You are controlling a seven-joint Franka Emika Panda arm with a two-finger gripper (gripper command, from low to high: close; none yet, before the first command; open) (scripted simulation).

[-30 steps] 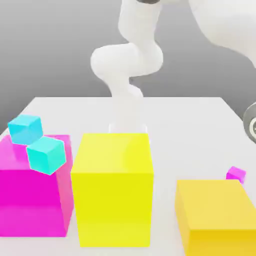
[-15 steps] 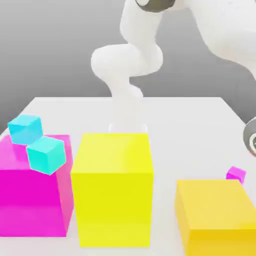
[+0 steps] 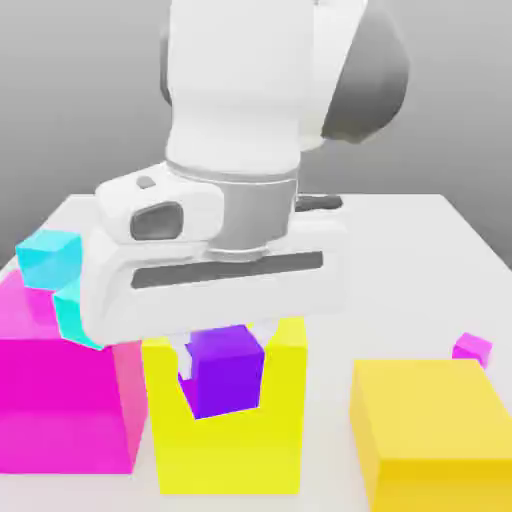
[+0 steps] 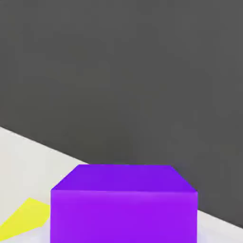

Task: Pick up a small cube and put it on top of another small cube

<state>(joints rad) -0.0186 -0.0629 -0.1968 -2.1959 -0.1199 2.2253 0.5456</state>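
backdrop: plain grey wall (image 3: pixel 80 100) | furniture: white table (image 3: pixel 400 250) | light: even

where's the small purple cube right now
The small purple cube is held in the shut gripper, low in the middle of the exterior view, in front of the tall yellow block.

Violet-purple small cube (image 3: pixel 226 372) shows against a yellow block (image 3: pixel 225 440); beside that block, a magenta block (image 3: pixel 60 405) with cyan cubes (image 3: pixel 48 257).
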